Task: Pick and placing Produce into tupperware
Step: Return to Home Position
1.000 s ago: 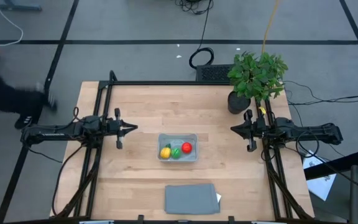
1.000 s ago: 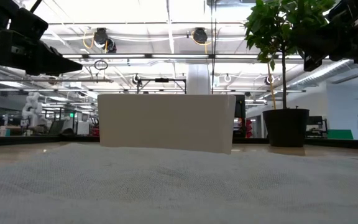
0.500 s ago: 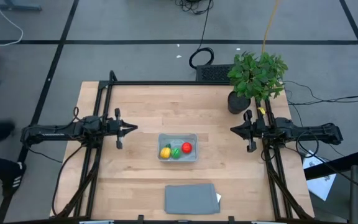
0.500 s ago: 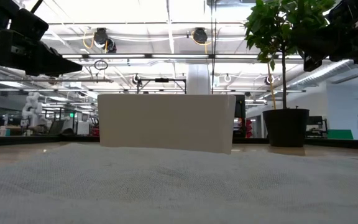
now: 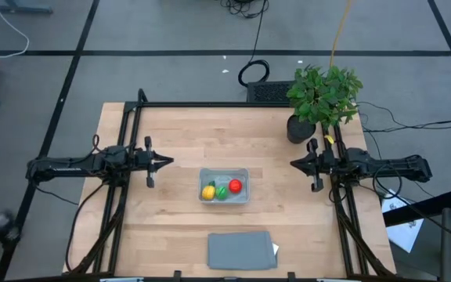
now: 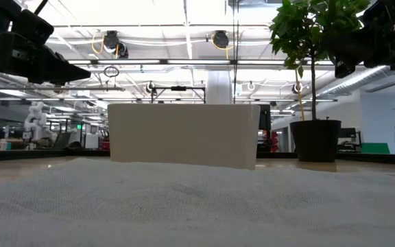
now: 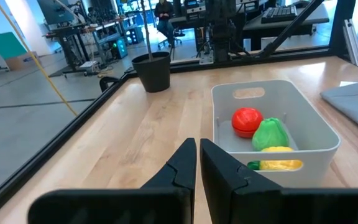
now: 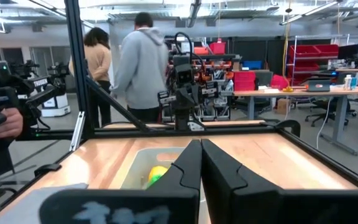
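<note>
Seen from above, the tupperware point(image 5: 224, 171) sits in the middle of the bench point(image 5: 186, 133) and holds the yellow piece point(image 5: 208, 192), green piece point(image 5: 221, 190) and red round piece point(image 5: 235, 186) side by side. The left pincer point(image 5: 167, 161) and right pincer point(image 5: 294, 163) hover well apart from it, one on each side. A grey cloth point(image 5: 241, 250) lies near the front edge and a potted plant point(image 5: 323, 94) stands at the far right. At bench height the tupperware rises behind the cloth. The left wrist camera shows that pincer clenched and empty, facing the tupperware with all three pieces inside. The right wrist camera shows its pincer clenched on nothing, with two people point(image 8: 140, 68) standing beyond the bench
</note>
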### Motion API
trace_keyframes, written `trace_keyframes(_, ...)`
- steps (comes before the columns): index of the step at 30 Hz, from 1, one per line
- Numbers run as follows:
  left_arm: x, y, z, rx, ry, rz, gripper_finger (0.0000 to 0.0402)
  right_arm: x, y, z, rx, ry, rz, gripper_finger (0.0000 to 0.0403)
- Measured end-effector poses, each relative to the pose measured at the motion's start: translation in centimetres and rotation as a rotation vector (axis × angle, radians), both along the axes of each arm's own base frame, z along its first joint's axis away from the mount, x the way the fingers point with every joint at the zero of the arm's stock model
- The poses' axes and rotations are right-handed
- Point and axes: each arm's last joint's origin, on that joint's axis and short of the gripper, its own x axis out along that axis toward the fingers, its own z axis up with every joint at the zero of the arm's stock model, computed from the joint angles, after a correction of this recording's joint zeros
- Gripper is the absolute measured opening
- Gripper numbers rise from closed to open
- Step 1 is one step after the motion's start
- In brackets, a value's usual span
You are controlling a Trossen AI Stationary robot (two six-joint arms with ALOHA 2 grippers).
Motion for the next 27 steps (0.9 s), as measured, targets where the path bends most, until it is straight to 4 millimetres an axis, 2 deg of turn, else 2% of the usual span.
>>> trace_keyframes(27, 0.01, 0.01, 0.0, -0.02, -0.003, 0.004, 0.0026, -0.04, 0.0, 0.24, 0.001, -0.025, -0.001, 0.0)
